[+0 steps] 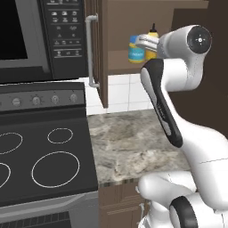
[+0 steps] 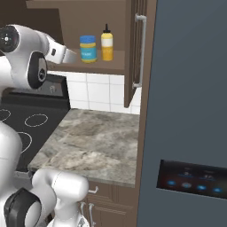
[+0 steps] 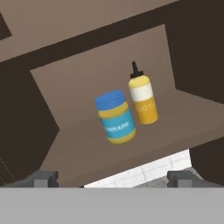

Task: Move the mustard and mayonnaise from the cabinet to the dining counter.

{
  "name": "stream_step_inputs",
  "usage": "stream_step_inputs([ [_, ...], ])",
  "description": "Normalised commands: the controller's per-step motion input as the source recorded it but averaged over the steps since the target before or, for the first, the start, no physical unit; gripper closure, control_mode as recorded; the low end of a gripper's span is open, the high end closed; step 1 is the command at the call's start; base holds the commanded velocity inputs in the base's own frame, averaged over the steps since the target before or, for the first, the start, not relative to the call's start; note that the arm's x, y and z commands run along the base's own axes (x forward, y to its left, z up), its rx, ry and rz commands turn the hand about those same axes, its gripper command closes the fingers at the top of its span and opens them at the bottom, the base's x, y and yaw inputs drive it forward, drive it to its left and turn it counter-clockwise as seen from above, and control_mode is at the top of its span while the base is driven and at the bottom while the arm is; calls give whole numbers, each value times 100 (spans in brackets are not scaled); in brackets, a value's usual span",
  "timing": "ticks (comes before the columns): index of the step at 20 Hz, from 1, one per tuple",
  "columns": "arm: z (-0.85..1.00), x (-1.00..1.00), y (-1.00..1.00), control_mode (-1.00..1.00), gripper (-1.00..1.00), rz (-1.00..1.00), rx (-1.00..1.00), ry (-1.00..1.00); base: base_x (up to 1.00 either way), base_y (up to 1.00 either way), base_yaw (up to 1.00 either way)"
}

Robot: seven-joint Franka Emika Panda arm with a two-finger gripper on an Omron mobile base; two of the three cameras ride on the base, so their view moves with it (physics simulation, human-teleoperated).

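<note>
Gripper at the open cabinet shelf.
I saw my gripper spread wide and empty, facing the blue-lidded mayonnaise jar just beside the slim yellow mustard bottle.

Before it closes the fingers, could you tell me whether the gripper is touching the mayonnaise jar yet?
Apart. In the hand view the gripper is open, its fingertips low in the picture, with bare shelf between them and the mayonnaise jar, which stands beside the mustard bottle.

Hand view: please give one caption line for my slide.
Open gripper faces blue-lidded mayonnaise jar and slim yellow mustard bottle on brown cabinet shelf.
</note>
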Motion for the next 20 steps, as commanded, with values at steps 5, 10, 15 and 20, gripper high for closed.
stream_step_inputs([
  [5, 5, 30, -28, -100, -100, -15, -7, 0, 0, 0, 0],
  [10, 3, 25, -5, -100, -100, 0, 0, 0, 0, 0, 0],
  [15, 8, 19, -2, -100, -100, 2, 0, 3, 0, 0, 0],
  [20, 8, 14, -8, -100, -100, 3, -2, 11, 0, 0, 0],
])
